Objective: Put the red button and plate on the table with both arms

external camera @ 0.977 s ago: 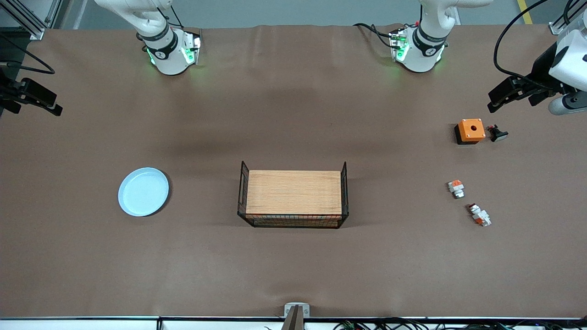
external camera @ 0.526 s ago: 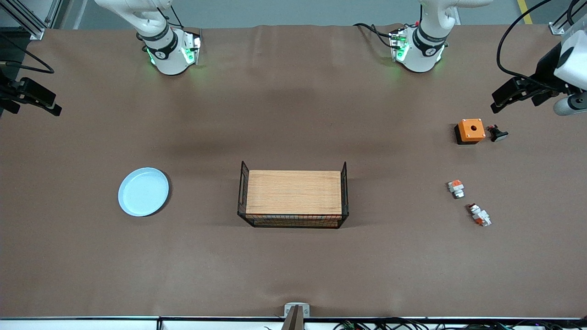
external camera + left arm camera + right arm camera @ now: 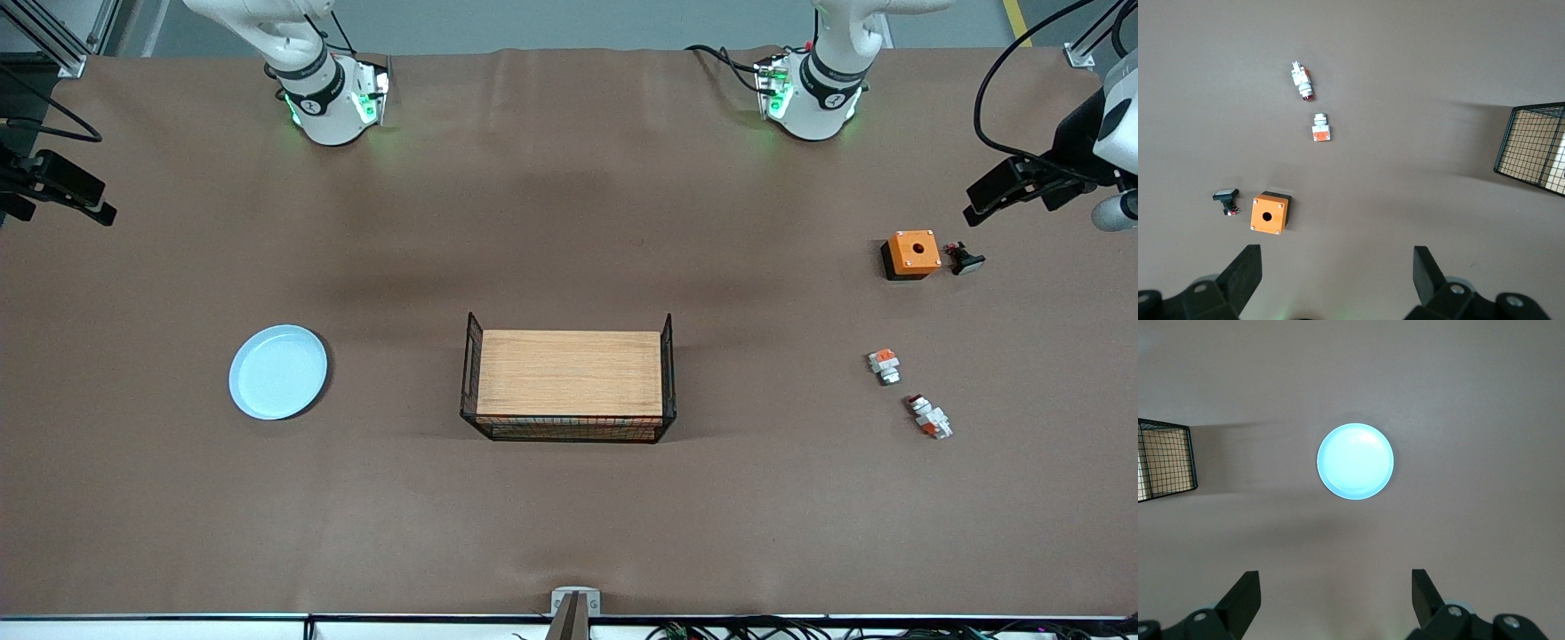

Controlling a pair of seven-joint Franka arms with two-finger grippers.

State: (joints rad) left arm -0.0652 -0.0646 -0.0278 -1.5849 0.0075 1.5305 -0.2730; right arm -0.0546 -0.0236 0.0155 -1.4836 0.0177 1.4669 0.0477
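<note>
While both arms wait high, left claw (image 3: 1335,283) spread, right claw (image 3: 1335,600) spread, red button (image 3: 929,417) and plate (image 3: 278,372) on table (image 3: 569,516)

No readable text, labels or numbers anywhere

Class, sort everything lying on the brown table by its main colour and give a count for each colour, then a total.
Pale blue: 1, the plate
Wood: 1, the wooden board
Orange: 1, the orange box
Black: 2, the black knob and the wire basket
White and orange: 2, the red button and the shorter white piece
Total: 7
</note>
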